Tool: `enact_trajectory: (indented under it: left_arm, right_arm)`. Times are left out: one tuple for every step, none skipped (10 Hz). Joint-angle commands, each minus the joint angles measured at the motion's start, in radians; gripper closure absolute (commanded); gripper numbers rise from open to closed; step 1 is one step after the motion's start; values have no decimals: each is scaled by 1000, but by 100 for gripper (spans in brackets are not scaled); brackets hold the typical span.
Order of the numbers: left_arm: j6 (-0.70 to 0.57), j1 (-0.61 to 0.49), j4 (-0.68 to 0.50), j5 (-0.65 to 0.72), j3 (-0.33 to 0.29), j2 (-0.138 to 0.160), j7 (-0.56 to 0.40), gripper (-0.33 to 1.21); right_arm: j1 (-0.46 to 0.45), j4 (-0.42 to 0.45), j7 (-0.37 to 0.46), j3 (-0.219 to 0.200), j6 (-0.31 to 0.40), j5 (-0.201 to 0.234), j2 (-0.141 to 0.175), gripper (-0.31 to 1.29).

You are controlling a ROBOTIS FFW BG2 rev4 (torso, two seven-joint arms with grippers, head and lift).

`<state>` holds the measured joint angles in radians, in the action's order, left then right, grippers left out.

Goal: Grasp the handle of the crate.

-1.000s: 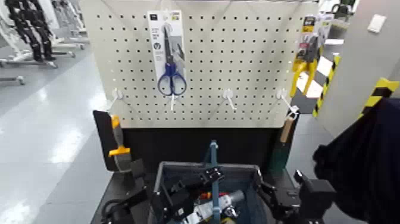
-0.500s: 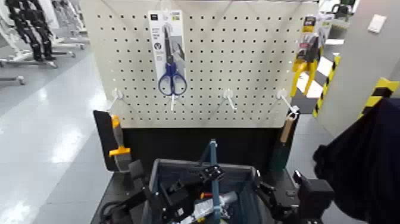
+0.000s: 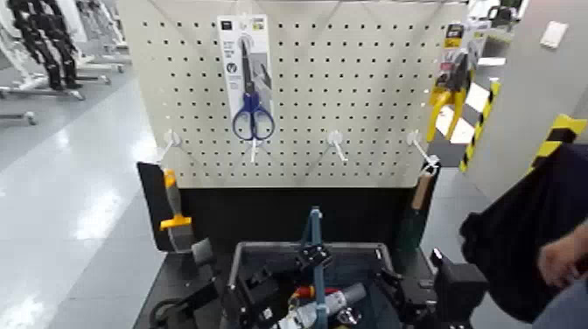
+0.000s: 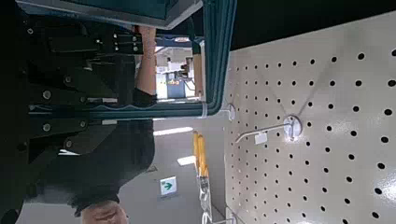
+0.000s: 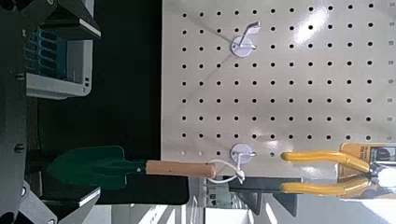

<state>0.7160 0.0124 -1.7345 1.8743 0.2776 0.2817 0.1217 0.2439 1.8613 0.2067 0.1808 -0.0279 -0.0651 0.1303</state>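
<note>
Head view shows the left gripper point(image 3: 311, 256) at bottom centre, jaws clenched on the upright blue handle point(image 3: 312, 227) above the crate point(image 3: 306, 248), ready for carrying, while the right gripper point(image 3: 411, 293) waits lower right, jaws unclear.

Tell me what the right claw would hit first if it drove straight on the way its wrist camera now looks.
Probably the pegboard, which fills the view ahead. The green trowel hanging on a hook may come first, since it sits in front of the board; depth is hard to judge.
</note>
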Motion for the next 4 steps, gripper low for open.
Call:
enact_trajectory:
  left_arm:
    - [0, 0, 4, 2, 2, -1, 4, 114]
    - [0, 0, 7, 2, 2, -1, 7, 114]
    - [0, 0, 9, 2, 3, -1, 7, 114]
    - [0, 1, 12, 2, 5, 1, 9, 114]
  right_arm:
    - [0, 6, 10, 2, 9, 25, 2, 14]
    - [0, 6, 11, 2, 11, 27, 3, 14]
    - [0, 6, 10, -3, 0, 28, 0, 14]
    - [0, 6, 10, -3, 5, 28, 2, 14]
